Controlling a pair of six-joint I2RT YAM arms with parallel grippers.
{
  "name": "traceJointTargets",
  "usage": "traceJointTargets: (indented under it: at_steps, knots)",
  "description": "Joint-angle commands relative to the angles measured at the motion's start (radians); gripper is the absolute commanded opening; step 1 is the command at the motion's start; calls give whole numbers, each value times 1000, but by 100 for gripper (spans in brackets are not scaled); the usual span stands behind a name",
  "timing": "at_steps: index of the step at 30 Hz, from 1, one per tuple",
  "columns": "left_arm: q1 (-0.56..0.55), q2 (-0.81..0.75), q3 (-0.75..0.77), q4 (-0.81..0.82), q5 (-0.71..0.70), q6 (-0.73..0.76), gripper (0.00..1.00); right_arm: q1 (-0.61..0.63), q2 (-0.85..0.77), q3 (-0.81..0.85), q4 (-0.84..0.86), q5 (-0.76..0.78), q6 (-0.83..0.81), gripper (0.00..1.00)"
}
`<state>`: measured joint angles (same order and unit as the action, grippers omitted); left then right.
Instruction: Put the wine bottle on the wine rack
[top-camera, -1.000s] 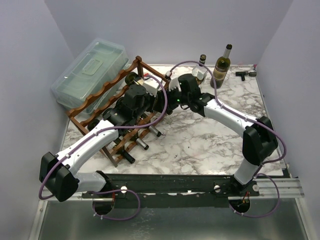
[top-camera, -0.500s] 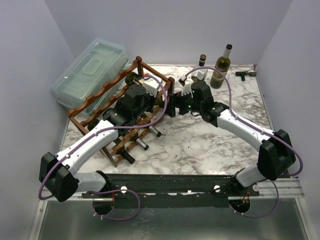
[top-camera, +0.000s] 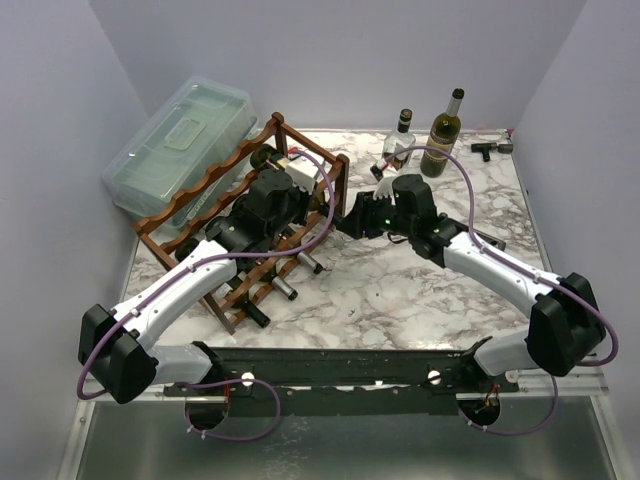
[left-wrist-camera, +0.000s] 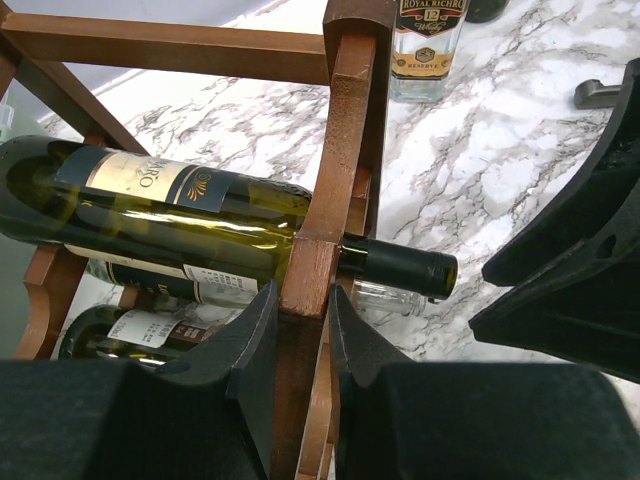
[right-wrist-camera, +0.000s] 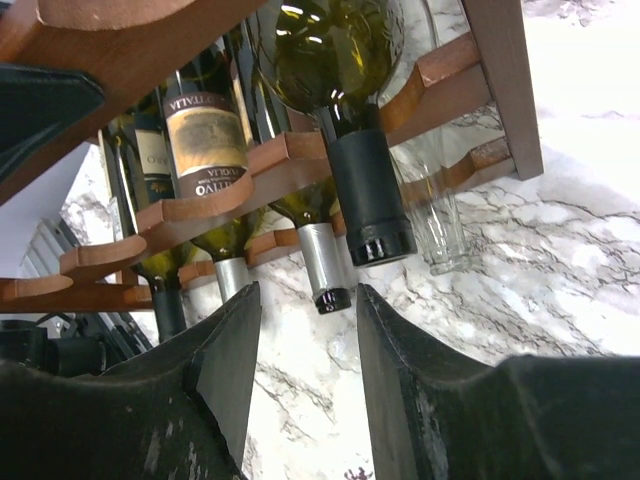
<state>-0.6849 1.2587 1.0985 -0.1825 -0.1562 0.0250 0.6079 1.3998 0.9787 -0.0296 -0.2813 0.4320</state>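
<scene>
The wine bottle (left-wrist-camera: 180, 215), green with a black capsule (right-wrist-camera: 365, 200), lies on the top tier of the reddish-brown wine rack (top-camera: 200, 205), its neck poking out past the end rail. My left gripper (left-wrist-camera: 303, 300) is shut on that end rail (left-wrist-camera: 330, 150) of the wine rack, just below the bottle; from above the left gripper (top-camera: 305, 200) sits at the rack's right end. My right gripper (right-wrist-camera: 308, 300) stands a short way off the bottle necks, open with only marble between its fingers; from above the right gripper (top-camera: 350, 220) is just right of the rack.
Lower tiers hold more bottles (right-wrist-camera: 205, 140) and a clear glass one (right-wrist-camera: 440, 220). A clear lidded box (top-camera: 185, 135) stands behind the rack. Two upright bottles (top-camera: 400, 140) (top-camera: 445, 130) and a small black part (top-camera: 487, 150) are at the back right.
My right gripper has drawn back from the rack's top toward the near right, and its jaws have narrowed. The left gripper has kept its hold on the rack.
</scene>
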Motion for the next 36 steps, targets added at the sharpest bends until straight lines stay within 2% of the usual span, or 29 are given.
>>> traceJointTargets:
  at_steps: [1, 14, 20, 25, 32, 36]
  knots:
    - [-47, -4, 3, -21, 80, -30, 0, 6, 27, -5, 70, -36, 32, 46]
    - [-64, 1, 3, -21, 83, 8, 0, 5, 110, 13, 152, -12, 74, 47]
    - [-71, -9, 1, -23, 71, 24, 0, 5, 106, 34, 140, 38, 58, 61]
    - [-75, -18, 0, -22, 78, 20, 0, 5, 126, 59, 142, -4, 65, 62]
    - [-87, -13, 3, -28, 29, 24, 0, 4, 46, 5, 90, 4, 51, 64]
    - [-91, -10, 12, -32, -12, 10, 1, 4, -69, -30, -15, 103, -3, 68]
